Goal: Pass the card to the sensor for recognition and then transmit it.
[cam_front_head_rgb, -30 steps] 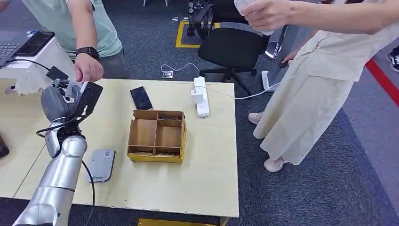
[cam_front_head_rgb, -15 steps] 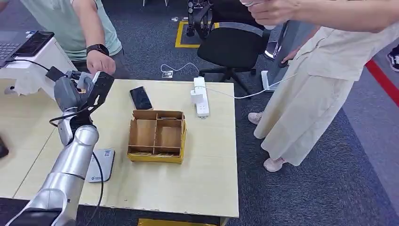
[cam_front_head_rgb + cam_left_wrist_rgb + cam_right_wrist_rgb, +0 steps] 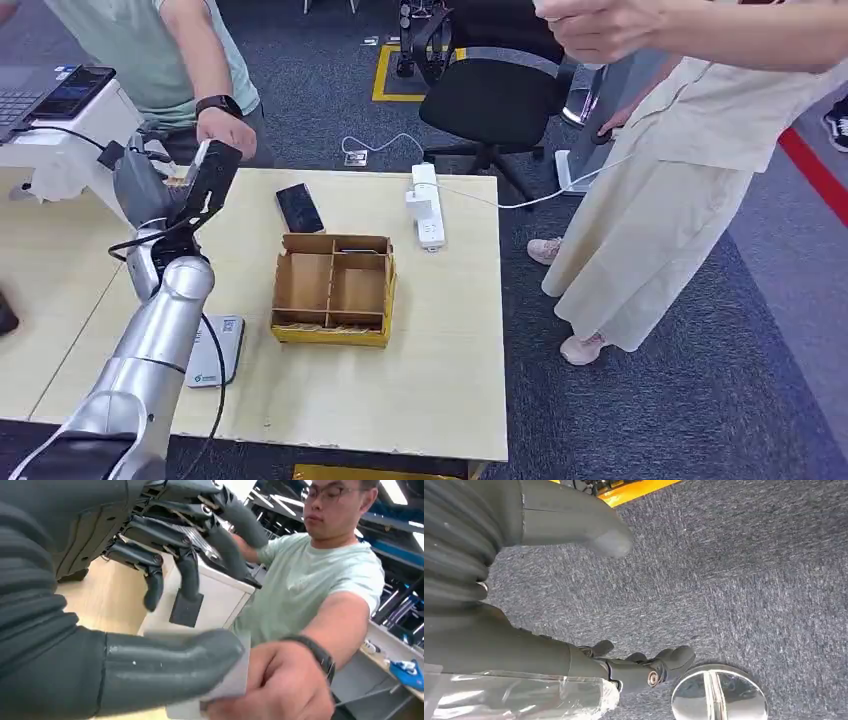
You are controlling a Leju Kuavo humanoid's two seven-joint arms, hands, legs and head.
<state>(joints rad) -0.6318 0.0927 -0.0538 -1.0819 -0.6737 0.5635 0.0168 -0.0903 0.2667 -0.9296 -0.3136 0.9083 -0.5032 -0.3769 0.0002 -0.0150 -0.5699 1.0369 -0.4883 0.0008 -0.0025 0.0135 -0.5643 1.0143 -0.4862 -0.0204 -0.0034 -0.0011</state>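
My left hand point(image 3: 192, 180) is raised over the table's far left corner, right against a person's hand point(image 3: 234, 131). In the left wrist view my thumb lies across a pale grey card point(image 3: 231, 681), while my fingers point(image 3: 189, 575) stand spread away from it. The person's hand point(image 3: 277, 690) grips the same card at its free end. The grey card sensor point(image 3: 216, 351) lies flat on the table near the front left, beside my forearm. My right hand point(image 3: 644, 667) hangs over grey carpet, fingers loosely bent, holding nothing.
A cardboard box point(image 3: 335, 290) with open compartments stands mid-table. A black phone point(image 3: 300, 207) and a white power strip point(image 3: 428, 205) lie behind it. A second person point(image 3: 680, 180) stands at the table's right side, arm stretched out in front. A black chair point(image 3: 490, 100) is behind.
My left hand has risen and swung right, away from me, with the card. The person's hand has moved along with it and stays on the card.
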